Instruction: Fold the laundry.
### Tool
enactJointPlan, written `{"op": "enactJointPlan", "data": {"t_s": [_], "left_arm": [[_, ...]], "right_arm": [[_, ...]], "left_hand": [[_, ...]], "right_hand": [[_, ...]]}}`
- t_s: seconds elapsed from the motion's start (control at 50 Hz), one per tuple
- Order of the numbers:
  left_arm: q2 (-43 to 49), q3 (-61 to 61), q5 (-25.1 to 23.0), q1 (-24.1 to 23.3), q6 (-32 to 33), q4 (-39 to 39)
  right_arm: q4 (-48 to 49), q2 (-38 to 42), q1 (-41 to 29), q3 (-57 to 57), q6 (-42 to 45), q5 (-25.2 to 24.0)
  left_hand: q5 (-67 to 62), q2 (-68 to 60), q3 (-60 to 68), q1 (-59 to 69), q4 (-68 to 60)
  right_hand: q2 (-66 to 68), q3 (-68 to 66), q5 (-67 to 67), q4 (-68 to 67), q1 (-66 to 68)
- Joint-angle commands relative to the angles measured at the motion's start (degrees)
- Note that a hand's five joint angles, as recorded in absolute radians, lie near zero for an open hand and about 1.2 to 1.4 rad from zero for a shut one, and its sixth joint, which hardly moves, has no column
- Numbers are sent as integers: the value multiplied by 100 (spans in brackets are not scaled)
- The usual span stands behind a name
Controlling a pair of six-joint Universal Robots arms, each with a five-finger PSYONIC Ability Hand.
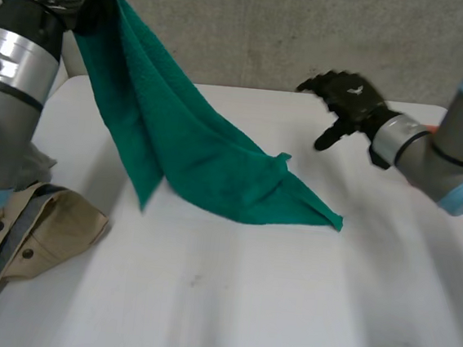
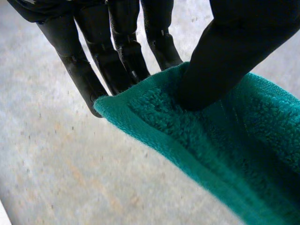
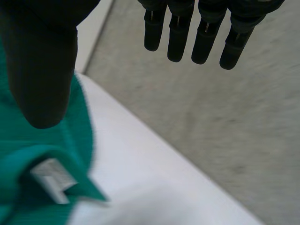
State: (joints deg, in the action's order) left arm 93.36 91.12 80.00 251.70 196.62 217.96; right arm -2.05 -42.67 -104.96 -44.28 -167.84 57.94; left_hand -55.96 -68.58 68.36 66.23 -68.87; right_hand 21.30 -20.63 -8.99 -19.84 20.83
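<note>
A green towel [image 1: 193,149] hangs from the upper left down to the white table [image 1: 243,306], its lower part lying on the surface with a corner pointing right. My left hand [image 2: 225,51] pinches the towel's [image 2: 220,150] upper edge between thumb and fingers, held high above the table. My right hand [image 1: 349,99] hovers over the table's far side, to the right of the towel, fingers spread and holding nothing. In the right wrist view the towel [image 3: 56,154] with a white label [image 3: 51,180] lies below the thumb of that hand [image 3: 42,70].
A beige shirt [image 1: 24,240] with buttons lies crumpled at the table's left front edge, under my left arm. A grey wall [image 1: 310,33] runs behind the table.
</note>
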Motion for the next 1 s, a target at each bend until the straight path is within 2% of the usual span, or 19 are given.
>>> {"op": "enactJointPlan", "data": {"t_s": [0.02, 0.08, 0.2, 0.26, 0.3, 0.32, 0.36, 0.4, 0.5, 0.52, 0.58, 0.64, 0.72, 0.88, 1.0], "left_arm": [[-994, 468, -160, -129, -36, -201], [-1381, 591, -169, -174, -53, -298], [-1786, 635, -169, -174, -88, -456], [-1927, 644, -142, -139, -141, -509], [-1988, 653, -125, -60, -194, -536], [-1988, 662, -125, -25, -203, -536], [-1971, 697, -90, 150, -185, -562], [-1945, 706, -72, 300, -211, -597], [-1734, 714, -46, 784, -203, -922], [-1655, 706, -54, 915, -185, -1096], [-1497, 697, -72, 1065, -168, -1405], [-1259, 697, -133, 1232, -106, -1870], [-821, 749, -282, 1277, 121, -2476], [224, 855, -248, 909, 745, -3066], [1166, 575, -63, 591, 940, -2944]], "right_arm": [[-401, 943, -761, 797, -29, 207], [-401, 1259, -1113, 973, -12, 681], [-375, 1770, -1527, 1211, 32, 1263], [-296, 1990, -1633, 1361, 129, 1649], [-191, 2017, -1633, 1405, 155, 2027], [-138, 1973, -1624, 1396, 155, 2168], [46, 1659, -1520, 1230, 155, 2545], [187, 1324, -1388, 1002, 164, 2705], [662, 103, -1045, 97, 269, 2504], [645, -343, -888, -209, 470, 2320], [575, -961, -658, -589, 778, 2047], [190, -1786, -299, -993, 1348, 1678], [-591, -2245, 62, -1117, 1902, 1449], [-2262, -2299, 476, -1170, 2738, 1132], [-2335, -1764, 362, -1399, 3143, 1141]], "left_hand": [[-1404, -1142, 1164, 1377, -1113], [-1404, -1142, 1164, 1377, -1113], [-1404, -1142, 1164, 1377, -1113], [-1404, -1142, 1164, 1377, -1113], [-1404, -1142, 1164, 1377, -1113], [-1404, -1142, 1164, 1377, -1113], [-1404, -1142, 1164, 1377, -1113], [-1404, -1142, 1164, 1377, -1113], [-1404, -1142, 1164, 1377, -1113], [-1404, -1142, 1164, 1377, -1113], [-1404, -1142, 1164, 1377, -1113], [-1404, -1142, 1164, 1377, -1113], [-1404, -1142, 1164, 1377, -1113], [-1404, -1142, 1164, 1377, -1113], [-1404, -1142, 1164, 1377, -1113]], "right_hand": [[468, -534, -699, -614, 514], [468, -535, -700, -615, 515], [786, -853, -1018, -933, 833], [2212, -2279, -2444, -2359, 2259], [5332, -5399, -5564, -5479, 5379], [5865, -5931, -6096, -6011, 5911], [5870, -5937, -6101, -6016, 5917], [5870, -5937, -6101, -6016, 5917], [5870, -5937, -6101, -6016, 5917], [5870, -5937, -6101, -6016, 5917], [5870, -5937, -6101, -6016, 5917], [5870, -5937, -6101, -6016, 5917], [5870, -5937, -6101, -6016, 5917], [5870, -5937, -6101, -6016, 5917], [5870, -5937, -6101, -6016, 5917]]}}
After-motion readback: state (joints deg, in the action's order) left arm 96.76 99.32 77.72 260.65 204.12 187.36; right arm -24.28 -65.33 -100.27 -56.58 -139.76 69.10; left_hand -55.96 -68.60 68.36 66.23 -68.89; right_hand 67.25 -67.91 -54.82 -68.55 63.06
